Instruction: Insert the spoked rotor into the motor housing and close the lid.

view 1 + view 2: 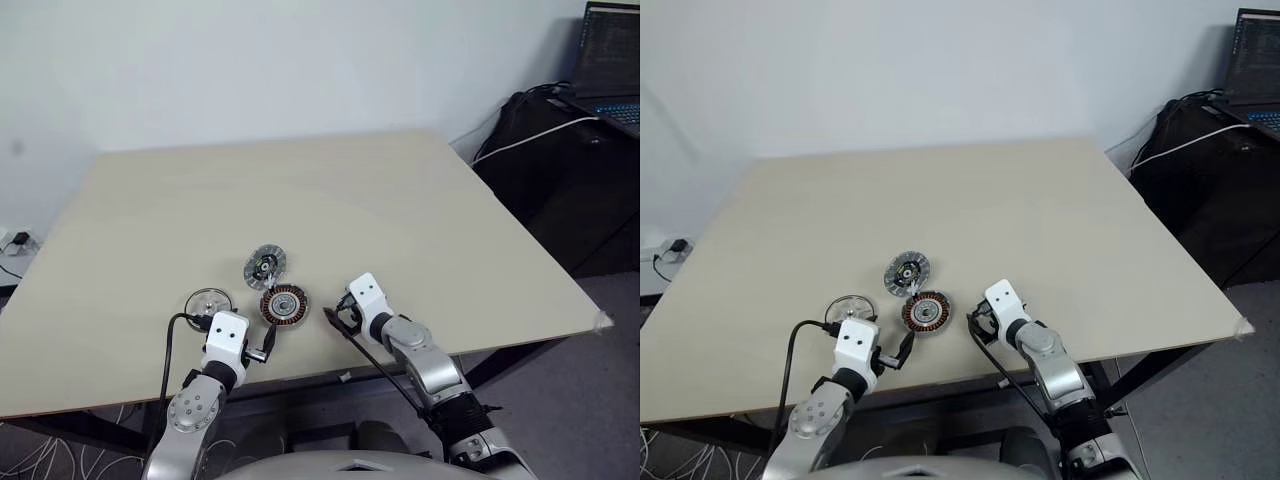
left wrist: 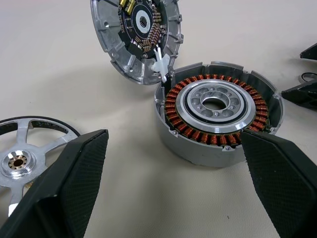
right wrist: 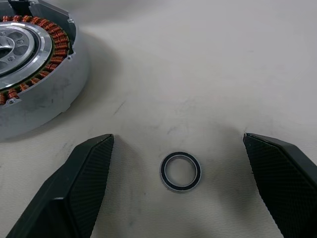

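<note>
The motor housing [image 1: 284, 305], with its ring of copper windings, sits near the table's front edge. Its lid [image 2: 136, 34], a finned silver cap with a dark circuit board inside, leans open against the housing's far side. Left of the housing lies the spoked rotor [image 2: 22, 148], silver with a black rim. My left gripper [image 1: 240, 328] stands open just in front of the rotor and housing, one finger before each, touching neither. My right gripper [image 3: 178, 139] is open to the right of the housing [image 3: 29, 74], its fingers on either side of a small black ring [image 3: 181, 171] on the table.
The beige table [image 1: 330, 200] stretches far back and to both sides. The front edge runs just under my wrists. A dark cabinet with a laptop [image 1: 612, 60] and a white cable [image 1: 530, 140] stands off the table's right corner.
</note>
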Available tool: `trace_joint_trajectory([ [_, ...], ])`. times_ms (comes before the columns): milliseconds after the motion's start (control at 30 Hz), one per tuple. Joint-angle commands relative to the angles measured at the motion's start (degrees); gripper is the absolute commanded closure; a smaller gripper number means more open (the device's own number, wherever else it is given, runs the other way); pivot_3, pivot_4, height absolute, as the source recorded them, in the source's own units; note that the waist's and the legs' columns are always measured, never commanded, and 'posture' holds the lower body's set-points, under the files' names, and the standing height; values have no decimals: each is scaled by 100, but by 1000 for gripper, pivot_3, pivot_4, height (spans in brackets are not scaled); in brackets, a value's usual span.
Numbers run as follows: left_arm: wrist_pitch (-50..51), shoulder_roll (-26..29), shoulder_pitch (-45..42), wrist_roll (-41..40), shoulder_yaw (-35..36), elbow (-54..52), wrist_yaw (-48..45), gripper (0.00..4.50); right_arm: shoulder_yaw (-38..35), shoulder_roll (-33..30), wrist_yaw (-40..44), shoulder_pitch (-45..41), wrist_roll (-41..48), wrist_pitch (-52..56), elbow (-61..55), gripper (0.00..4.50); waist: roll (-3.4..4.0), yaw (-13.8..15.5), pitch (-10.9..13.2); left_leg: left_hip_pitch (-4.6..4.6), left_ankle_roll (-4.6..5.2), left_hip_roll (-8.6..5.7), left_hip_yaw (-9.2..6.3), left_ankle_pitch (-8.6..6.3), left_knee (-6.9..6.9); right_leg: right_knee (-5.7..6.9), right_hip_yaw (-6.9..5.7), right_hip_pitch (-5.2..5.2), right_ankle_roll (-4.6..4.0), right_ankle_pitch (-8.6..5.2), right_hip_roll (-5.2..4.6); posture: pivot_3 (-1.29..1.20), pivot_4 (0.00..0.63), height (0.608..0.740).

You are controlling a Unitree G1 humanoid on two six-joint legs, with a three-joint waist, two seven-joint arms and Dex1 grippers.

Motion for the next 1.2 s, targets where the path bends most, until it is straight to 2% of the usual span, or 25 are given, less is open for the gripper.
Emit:
trace_joint_trajectory([
  [33, -109, 6, -28, 8, -10, -217, 32, 0, -3, 28, 51, 41, 16, 70, 79, 612, 2, 0, -2, 1, 0, 0, 0, 0, 0, 1, 0, 1, 0, 0, 0, 0, 0, 740],
  [367, -131, 8, -9, 0, -1, -212, 28, 0, -10, 23, 87, 269, 44, 250, -229, 3722, 9, 28, -10, 4, -5, -2, 0, -2, 1, 1, -1, 7, -7, -6, -5, 0, 0, 740],
  [600, -178, -7, -29, 4, -2, -136, 39, 0, -34, 39, 29, 291, 59, 244, -421, 3722, 9, 31, -10, 2, -2, -2, -1, -1, 0, -1, -2, 5, -8, -6, -4, 0, 0, 740],
  [800, -216, -11, -25, -14, 18, -106, 42, 0, -9, 187, 54, 75, 193, 267, -1099, 3722, 10, 20, -1, -2, -5, -2, -1, -2, 0, 0, -1, 0, -7, -6, -4, 0, 0, 740],
  [1000, -341, -59, 2, -70, 99, -60, 101, 0, 457, 360, 319, -200, 192, 490, -1638, 3722, 12, 0, 1, -5, -2, 2, -2, 0, -5, 1, -1, -9, 4, 1, 0, 0, 0, 740],
  [1200, -435, -65, 110, -116, 217, -39, 163, 0, 923, 553, 431, -493, 64, 430, -1280, 3722, 11, 6, 2, -8, -3, 0, -2, -1, -11, 0, -1, -15, 1, 1, -1, 0, 0, 740],
])
